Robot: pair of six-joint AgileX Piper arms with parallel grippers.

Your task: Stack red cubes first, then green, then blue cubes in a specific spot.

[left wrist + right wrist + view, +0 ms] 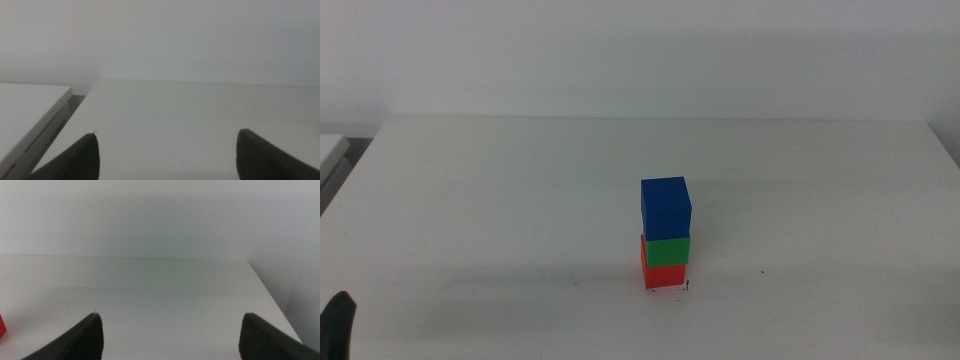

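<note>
In the middle view a stack of three cubes stands on the white table: the red cube [663, 273] at the bottom, the green cube [667, 249] on it, the blue cube [666, 208] on top. Tiny black pen ticks [686, 287] show at the stack's base. A red sliver [2, 326] shows at the edge of the right wrist view. My left gripper [167, 150] is open and empty; its dark tip [338, 322] shows at the bottom left corner of the middle view. My right gripper [172, 330] is open and empty, out of the middle view.
A lone black speck [761, 272] lies to the right of the stack. A second white surface [25, 107] adjoins the table's left side across a narrow gap. The table's right edge [270, 300] shows in the right wrist view.
</note>
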